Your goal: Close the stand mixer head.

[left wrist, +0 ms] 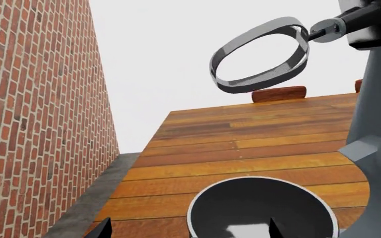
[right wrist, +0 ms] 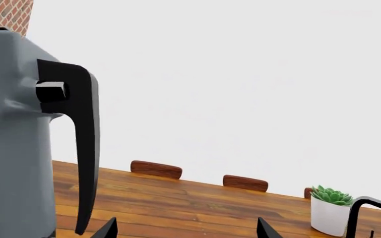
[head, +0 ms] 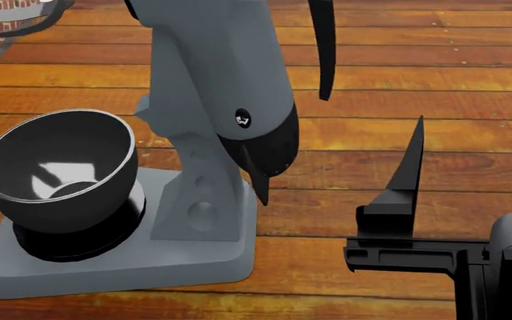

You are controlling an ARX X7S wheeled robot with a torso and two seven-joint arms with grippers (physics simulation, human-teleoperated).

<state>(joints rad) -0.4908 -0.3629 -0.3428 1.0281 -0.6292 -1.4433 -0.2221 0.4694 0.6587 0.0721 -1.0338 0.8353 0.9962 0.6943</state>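
Note:
The stand mixer head [head: 221, 60] is tilted up, its black pointed end cap [head: 265, 160] aimed down toward me, with a small white logo. It also fills the side of the right wrist view [right wrist: 12, 148], with a black lever [right wrist: 85, 148] on it. The wire whisk [left wrist: 260, 54] hangs high above the glossy black bowl [left wrist: 263, 208]. My right gripper [right wrist: 187, 230] is open and empty, to the right of the mixer; one finger [head: 409, 173] stands upright. My left gripper [left wrist: 188, 229] is open and empty, low beside the bowl [head: 56, 173].
The mixer's grey column and flat base [head: 194, 267] stand on a wooden table [head: 416, 100]. A brick wall [left wrist: 38, 124] runs along the table's left. A small potted succulent [right wrist: 329, 213] and brown blocks [right wrist: 156, 169] are at the far edge.

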